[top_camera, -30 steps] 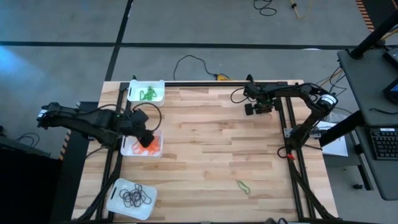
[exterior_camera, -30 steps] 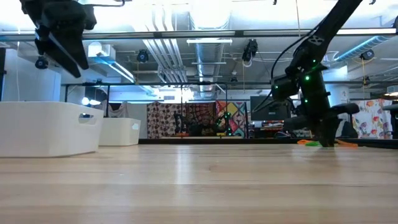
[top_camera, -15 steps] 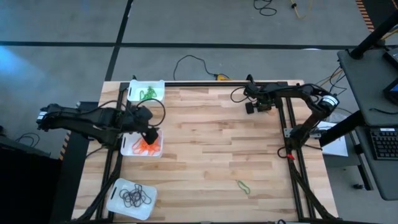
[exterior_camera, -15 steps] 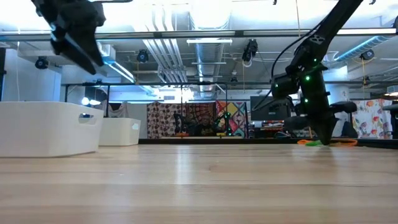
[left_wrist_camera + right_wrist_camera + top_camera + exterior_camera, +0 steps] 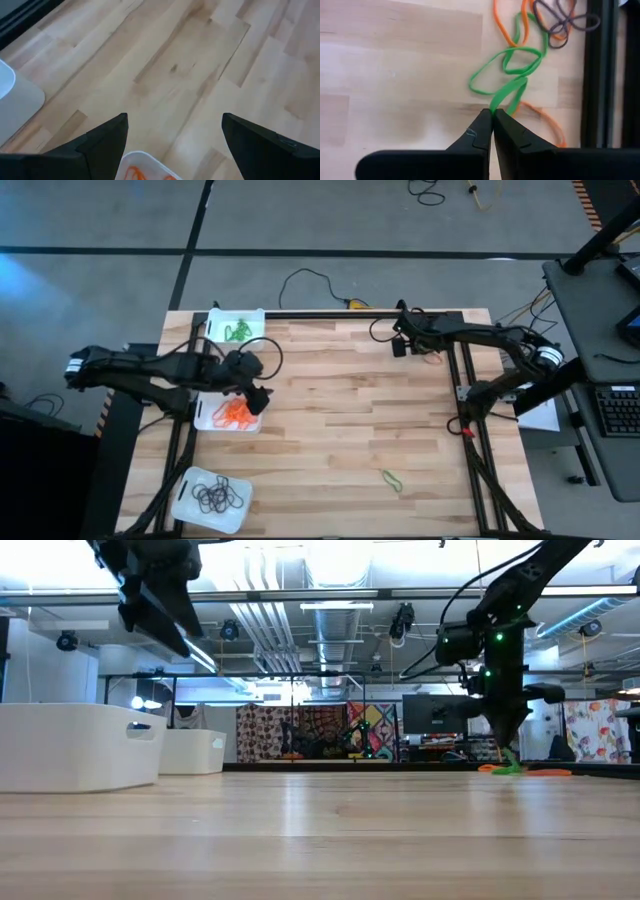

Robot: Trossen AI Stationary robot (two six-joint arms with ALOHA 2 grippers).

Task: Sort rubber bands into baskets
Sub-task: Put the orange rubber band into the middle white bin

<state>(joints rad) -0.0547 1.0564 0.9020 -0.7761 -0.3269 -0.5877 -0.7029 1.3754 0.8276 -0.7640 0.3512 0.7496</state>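
Observation:
My right gripper (image 5: pixel 493 114) is at the table's far right, shut on a green rubber band (image 5: pixel 512 70) just above a small pile of orange rubber bands (image 5: pixel 520 20) and dark rubber bands (image 5: pixel 565 20). In the low view this gripper (image 5: pixel 505 743) is a little above the wood. My left gripper (image 5: pixel 258 398) hangs open and high over the right rim of the basket with orange bands (image 5: pixel 230 414). The basket with green bands (image 5: pixel 236 326) stands at the far left. The basket with black bands (image 5: pixel 210 498) stands at the near left. My right gripper pinches one end of the green band (image 5: pixel 496 106) between its two fingertips, several strands pressed together. The fingers come from above, slanting down. The band hangs below them (image 5: pixel 509 762), twisted into loops, and its lower end reaches the pile on the table.
A single green band (image 5: pixel 391 478) lies alone on the wood toward the near right. Black frame rails (image 5: pixel 470 400) run along the right side, next to the pile. A black cable (image 5: pixel 300 280) loops past the far edge. The table's middle (image 5: pixel 350 410) is bare wood.
My right gripper has risen from the table at the pile, drawing the green band up with it. My left gripper, still open, has moved toward the table's right, from over the orange basket's middle to its right rim.

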